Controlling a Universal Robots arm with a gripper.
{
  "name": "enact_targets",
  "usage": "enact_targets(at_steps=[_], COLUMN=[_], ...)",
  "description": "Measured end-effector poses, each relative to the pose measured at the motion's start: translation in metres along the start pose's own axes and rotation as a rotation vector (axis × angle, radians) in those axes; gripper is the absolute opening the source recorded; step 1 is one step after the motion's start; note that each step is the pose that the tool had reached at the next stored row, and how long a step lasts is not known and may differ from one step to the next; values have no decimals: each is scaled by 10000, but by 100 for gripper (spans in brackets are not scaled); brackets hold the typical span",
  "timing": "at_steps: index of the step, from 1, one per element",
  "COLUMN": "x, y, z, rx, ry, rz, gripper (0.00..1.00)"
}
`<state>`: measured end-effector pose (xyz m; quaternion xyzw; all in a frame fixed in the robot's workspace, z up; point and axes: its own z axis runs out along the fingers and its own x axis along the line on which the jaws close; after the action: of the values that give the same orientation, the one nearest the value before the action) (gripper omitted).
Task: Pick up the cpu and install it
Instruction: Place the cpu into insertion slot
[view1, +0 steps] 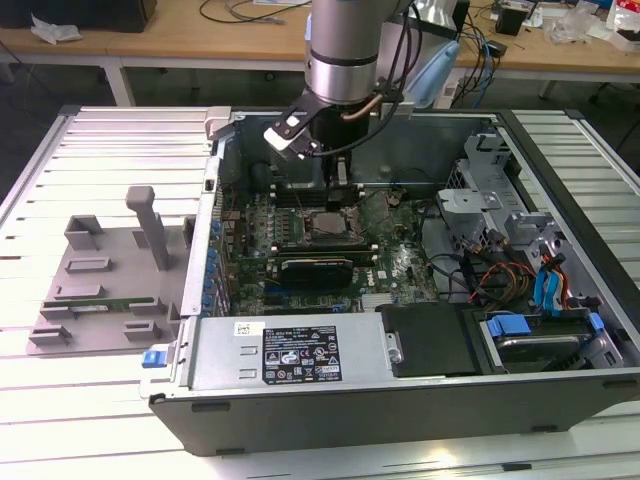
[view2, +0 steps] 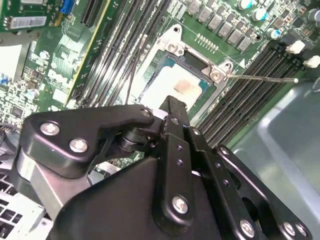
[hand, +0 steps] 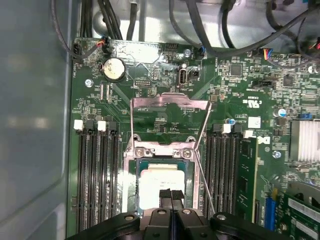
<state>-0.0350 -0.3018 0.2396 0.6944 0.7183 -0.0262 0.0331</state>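
The cpu (hand: 150, 186) lies flat in the open socket (hand: 160, 150). The end effector (hand: 171, 193) hovers just above it, pinched narrow, holding nothing. The cpu looks light, stiff and easy to hurt, so hold its edges.

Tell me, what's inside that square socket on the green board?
The cpu, silvery lid up, lies in the socket. The shut pincer covers part of it; anything beneath is hidden.

One cpu (hand: 161, 178), one end effector (hand: 171, 193), one open computer case (view1: 400, 415), one coin battery (hand: 114, 69), one grey fixture (view1: 122, 268)
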Motion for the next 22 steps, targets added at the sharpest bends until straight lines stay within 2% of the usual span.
enact_targets(at_steps=[2,9,22], x=[-4,-8,-20], y=[0,1,2], z=[-48,-94,-235], rx=[0,0,0], ry=[0,0,0], rz=[1,0,0], gripper=[11,11,11])
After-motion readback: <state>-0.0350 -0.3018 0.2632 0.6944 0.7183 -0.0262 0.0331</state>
